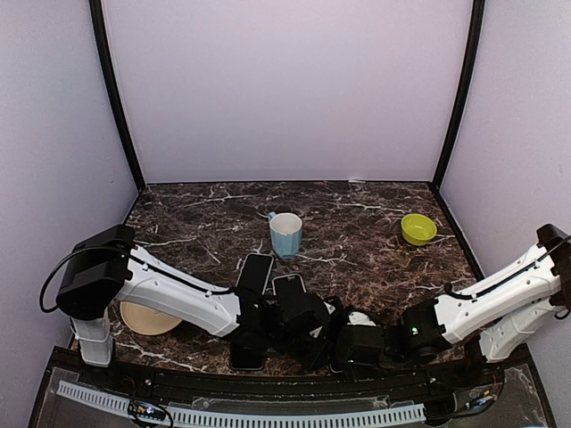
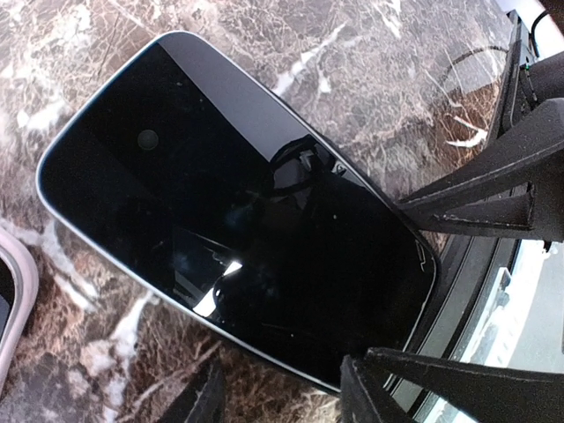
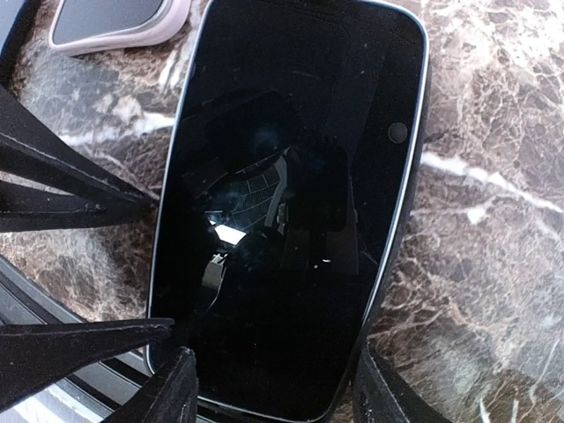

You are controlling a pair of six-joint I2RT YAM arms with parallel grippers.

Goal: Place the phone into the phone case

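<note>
The phone [image 2: 238, 203] [image 3: 291, 203] is black with a silver rim and lies screen up on the marble by the table's front edge. From above it is hidden under both grippers. My left gripper [image 1: 308, 325] [image 2: 280, 370] is open. One finger stands on bare marble off the phone's long edge, the other over its corner. My right gripper [image 1: 352, 343] [image 3: 275, 357] reaches in at the same end of the phone, open. Its fingers [image 3: 176, 388] are at the phone's near end, and I cannot tell whether they touch it. The pale phone case [image 1: 288, 285] [image 3: 115, 22] [image 2: 11, 291] lies empty just beyond.
A blue mug [image 1: 285, 234] stands mid-table and a green bowl [image 1: 417, 229] at the back right. A tan plate [image 1: 147, 318] sits under the left arm. Another black slab [image 1: 257, 272] lies beside the case, and a dark phone [image 1: 247, 355] at the front edge.
</note>
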